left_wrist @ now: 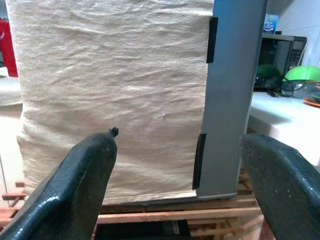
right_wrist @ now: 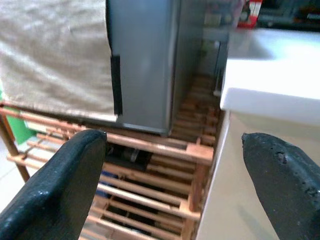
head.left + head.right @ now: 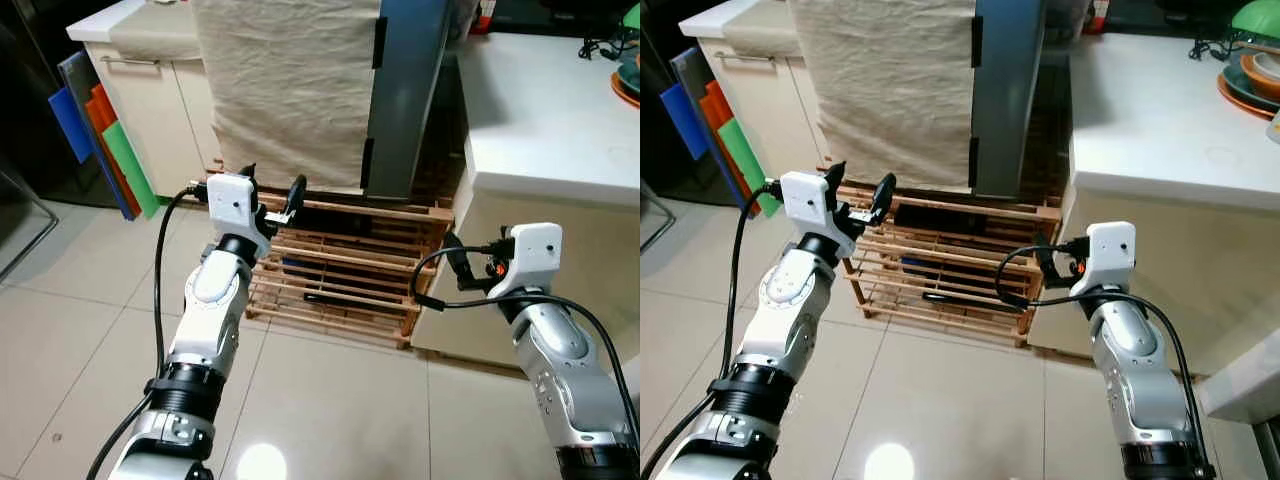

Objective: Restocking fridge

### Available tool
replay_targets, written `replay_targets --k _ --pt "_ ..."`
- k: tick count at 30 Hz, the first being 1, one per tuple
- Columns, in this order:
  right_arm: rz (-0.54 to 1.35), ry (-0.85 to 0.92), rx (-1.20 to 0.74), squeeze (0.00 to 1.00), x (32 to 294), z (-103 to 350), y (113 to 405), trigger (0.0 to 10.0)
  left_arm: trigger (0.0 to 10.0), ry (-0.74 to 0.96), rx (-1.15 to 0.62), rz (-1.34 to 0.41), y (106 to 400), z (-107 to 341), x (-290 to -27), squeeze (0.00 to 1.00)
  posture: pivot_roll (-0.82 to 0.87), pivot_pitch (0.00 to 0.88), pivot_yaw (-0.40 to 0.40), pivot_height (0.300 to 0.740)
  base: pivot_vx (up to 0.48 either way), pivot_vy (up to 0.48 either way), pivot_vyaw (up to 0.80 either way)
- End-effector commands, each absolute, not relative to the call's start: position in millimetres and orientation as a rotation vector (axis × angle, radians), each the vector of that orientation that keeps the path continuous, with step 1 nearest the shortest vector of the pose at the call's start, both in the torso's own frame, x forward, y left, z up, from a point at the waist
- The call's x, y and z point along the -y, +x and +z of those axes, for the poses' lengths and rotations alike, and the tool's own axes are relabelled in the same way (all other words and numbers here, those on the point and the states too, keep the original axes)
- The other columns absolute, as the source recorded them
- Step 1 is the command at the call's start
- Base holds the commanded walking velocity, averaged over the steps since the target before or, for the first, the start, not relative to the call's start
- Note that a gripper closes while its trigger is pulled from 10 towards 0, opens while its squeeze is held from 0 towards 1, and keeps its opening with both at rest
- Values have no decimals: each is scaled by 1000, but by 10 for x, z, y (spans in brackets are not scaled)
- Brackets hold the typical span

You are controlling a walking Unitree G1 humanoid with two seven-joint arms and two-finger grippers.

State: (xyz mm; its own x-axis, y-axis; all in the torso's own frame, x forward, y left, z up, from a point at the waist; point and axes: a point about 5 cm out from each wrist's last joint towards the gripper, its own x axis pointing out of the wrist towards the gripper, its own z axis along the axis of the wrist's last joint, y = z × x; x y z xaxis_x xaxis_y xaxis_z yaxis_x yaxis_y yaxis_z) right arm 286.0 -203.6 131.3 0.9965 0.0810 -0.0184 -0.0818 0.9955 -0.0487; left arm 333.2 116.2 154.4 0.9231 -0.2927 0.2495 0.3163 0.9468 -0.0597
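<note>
A small grey fridge stands on a slatted wooden rack, its front draped with a beige cloth. My left gripper is raised before the cloth's lower edge, open and holding nothing; the left wrist view looks between its fingers at the cloth and the fridge's grey edge. My right gripper hangs lower, by the rack's right end next to the white counter, open and holding nothing. Its fingers frame the fridge's bottom corner.
Blue, orange and green cutting boards lean against a cream cabinet at the left. Plates and a green bowl sit on the counter at the far right. A microwave stands behind. Tiled floor lies below.
</note>
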Motion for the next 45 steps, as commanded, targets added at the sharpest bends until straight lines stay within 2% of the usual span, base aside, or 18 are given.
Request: replay_targets --k 1,6,8,10,13,23,25,27,28,29,33,39,45 --pt "74 -53 -1 0 2031 1329 2869 10000 10000 -110 229 -301 3319 1550 -1217 0 -168 0 45 740 0 480 0" --pt "68 -58 3 0 2030 1303 2846 10000 10000 -120 193 -282 3312 1535 -1245 0 -174 0 50 740 0 480 0" --pt "67 -59 1 0 2027 1285 2836 10000 10000 -74 162 -289 3311 1491 -1211 0 -175 0 52 740 0 461 0" --pt "72 -63 4 0 2014 1283 2831 10000 10000 -28 128 -311 3305 1437 -1162 0 -177 0 54 740 0 0 0" --pt "81 -67 14 0 1997 1287 2825 10000 10000 -63 131 -333 3283 1443 -1130 0 -179 0 56 740 0 0 0" --pt "18 -69 36 0 2052 1282 2776 10000 10000 -84 87 -327 3273 1393 -1142 0 -187 0 62 740 0 0 -800" --pt "-16 -71 41 0 2091 1279 2768 10000 10000 -122 59 -309 3271 1338 -1175 0 -189 0 65 740 0 0 -800" --pt "-87 -95 38 0 2187 1227 2679 10000 10000 -191 -55 -230 3142 1056 -1370 0 -200 0 64 740 0 0 -800" --pt "-87 -95 38 0 2187 1227 2679 10000 10000 -191 -55 -230 3142 1056 -1370 0 -200 0 64 740 0 0 -800" --pt "-114 -121 6 0 2251 1135 2563 10000 10000 -153 -114 -219 2947 885 -1471 0 -192 0 53 740 0 0 -800" --pt "-116 -136 -30 0 2296 1054 2480 10000 10000 -97 -100 -250 2834 891 -1439 0 -182 0 42 740 0 0 -800" --pt "-106 -141 -24 0 2267 1056 2537 10000 10000 -121 11 -319 2980 1169 -1303 0 -180 0 41 740 194 0 -800" --pt "-121 -142 -13 0 2284 1069 2528 10000 10000 -54 54 -401 3055 1308 -1225 0 -188 0 51 740 426 0 -800"
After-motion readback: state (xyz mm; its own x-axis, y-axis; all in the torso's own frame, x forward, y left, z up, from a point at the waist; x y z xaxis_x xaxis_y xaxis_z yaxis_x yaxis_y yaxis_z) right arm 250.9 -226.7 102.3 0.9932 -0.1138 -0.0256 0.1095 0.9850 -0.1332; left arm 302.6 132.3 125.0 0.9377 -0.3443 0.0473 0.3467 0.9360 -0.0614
